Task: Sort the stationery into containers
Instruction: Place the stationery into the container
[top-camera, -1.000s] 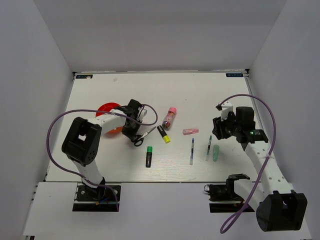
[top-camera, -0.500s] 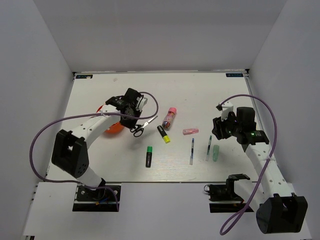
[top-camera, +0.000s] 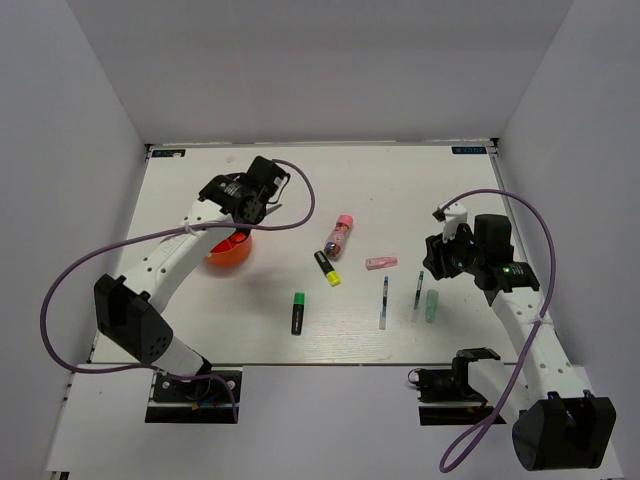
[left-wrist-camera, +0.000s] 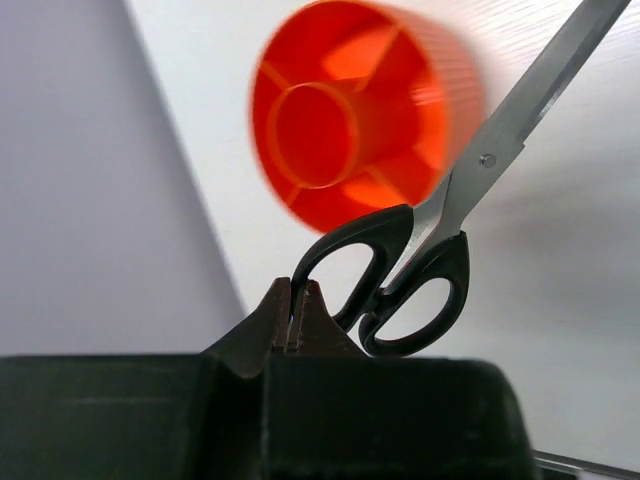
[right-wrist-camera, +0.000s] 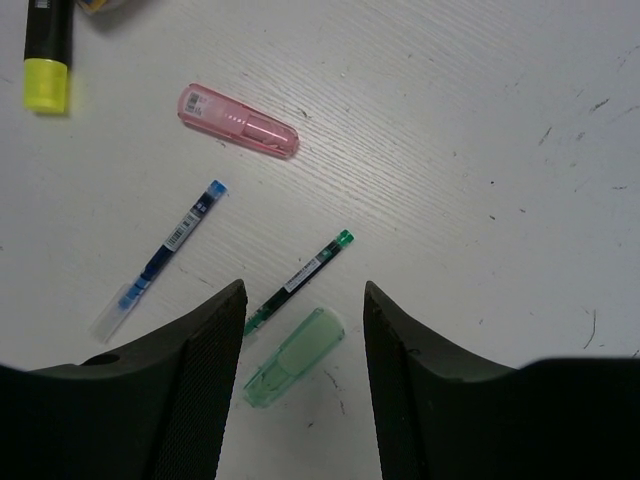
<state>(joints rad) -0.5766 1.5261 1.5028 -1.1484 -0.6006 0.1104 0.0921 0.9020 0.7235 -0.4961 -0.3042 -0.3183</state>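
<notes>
The left hand (left-wrist-camera: 295, 308) is clamped shut on one black handle loop of the scissors (left-wrist-camera: 440, 250), whose closed blades point away from it. The round red-orange organiser (left-wrist-camera: 440, 70) stands below, its inner compartments visible; from above, the hand sits just past its far rim. The right hand (right-wrist-camera: 304, 290) hovers with its jaws apart and gripping nothing, above the pale-green cap (right-wrist-camera: 293, 357) and the green-tipped pen (right-wrist-camera: 298, 280).

There are two pens, the other being the blue pen (right-wrist-camera: 158, 262). There are two highlighters, one yellow-capped (top-camera: 327, 268) and one green-capped (top-camera: 298, 312). There is also one pink eraser (right-wrist-camera: 238, 120) and one glue stick (top-camera: 339, 236). All of these lie on the white worktop (top-camera: 400, 190), which plain white walls enclose on three sides.
</notes>
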